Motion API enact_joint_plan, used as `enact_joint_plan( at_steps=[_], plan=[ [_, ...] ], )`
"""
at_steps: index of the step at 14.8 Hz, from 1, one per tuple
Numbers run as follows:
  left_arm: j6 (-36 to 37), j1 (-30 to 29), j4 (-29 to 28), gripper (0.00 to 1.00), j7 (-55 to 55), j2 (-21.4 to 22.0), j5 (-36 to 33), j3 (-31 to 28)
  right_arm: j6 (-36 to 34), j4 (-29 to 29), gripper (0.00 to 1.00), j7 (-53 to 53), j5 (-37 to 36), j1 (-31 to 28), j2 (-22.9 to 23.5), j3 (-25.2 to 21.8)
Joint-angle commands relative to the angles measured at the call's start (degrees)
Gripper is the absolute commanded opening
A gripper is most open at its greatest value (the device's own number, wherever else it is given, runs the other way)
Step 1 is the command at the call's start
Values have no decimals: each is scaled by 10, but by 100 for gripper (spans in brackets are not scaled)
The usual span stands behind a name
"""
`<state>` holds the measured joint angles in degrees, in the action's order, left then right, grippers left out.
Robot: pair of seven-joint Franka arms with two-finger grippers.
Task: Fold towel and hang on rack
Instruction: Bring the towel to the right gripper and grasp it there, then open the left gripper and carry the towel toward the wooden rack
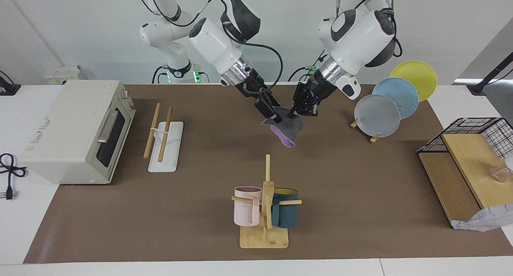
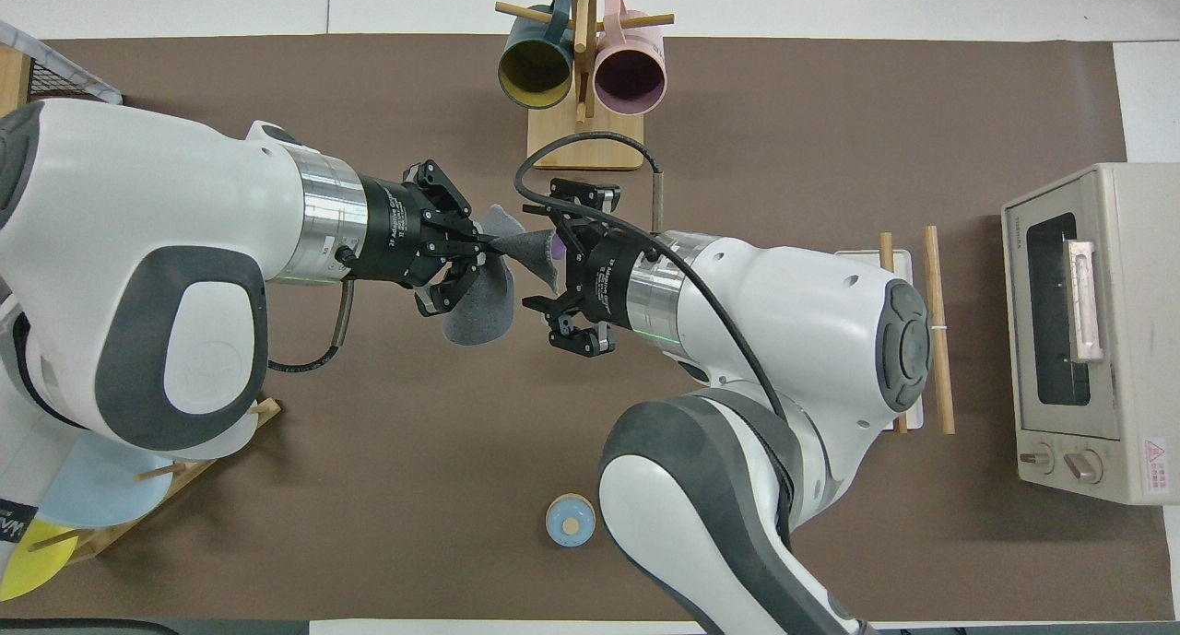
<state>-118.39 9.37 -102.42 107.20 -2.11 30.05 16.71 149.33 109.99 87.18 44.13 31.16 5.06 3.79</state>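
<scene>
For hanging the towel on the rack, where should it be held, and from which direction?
Along its top edge, one corner per gripper, as the left gripper pinches the towel now and the right gripper closes on it, from above: it hangs limp, ready to drape over the rack rails.

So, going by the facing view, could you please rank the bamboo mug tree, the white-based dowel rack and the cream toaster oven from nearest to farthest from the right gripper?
From the right gripper, closing on the towel mid-table:
1. Bamboo mug tree, farther from the robots.
2. White-based dowel rack, toward the right arm's end.
3. Cream toaster oven, at that end's edge.
</scene>
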Motion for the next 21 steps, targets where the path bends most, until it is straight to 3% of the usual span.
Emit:
enact_joint_plan(
  at_steps=[1,10,11,12,13,15,17,21],
  plan=[
    [-12,6,-21,0,9,18,10,-5,-7,4,0,-25,11,-3,-3,0],
    [-17,6,-22,0,14,18,9,-5,-8,6,0,-25,11,-3,-4,0],
    [-17,6,-22,5,7,18,9,-5,-8,6,0,-25,11,-3,-4,0],
    [-17,6,-22,88,6,18,8,-5,-8,7,0,-25,11,-3,-4,0],
    [-15,7,-22,100,4,18,7,-5,-9,8,0,-28,11,-3,-5,0],
    [-14,4,-24,100,-6,18,6,-6,-28,8,0,-60,9,-3,-7,-1],
    [-13,-2,-32,100,-40,23,6,-6,-98,8,0,-153,-9,-14,-12,-5],
    [-12,-39,-73,100,-173,43,5,-10,-247,7,0,-346,-133,-80,-34,-4]
  ],
)
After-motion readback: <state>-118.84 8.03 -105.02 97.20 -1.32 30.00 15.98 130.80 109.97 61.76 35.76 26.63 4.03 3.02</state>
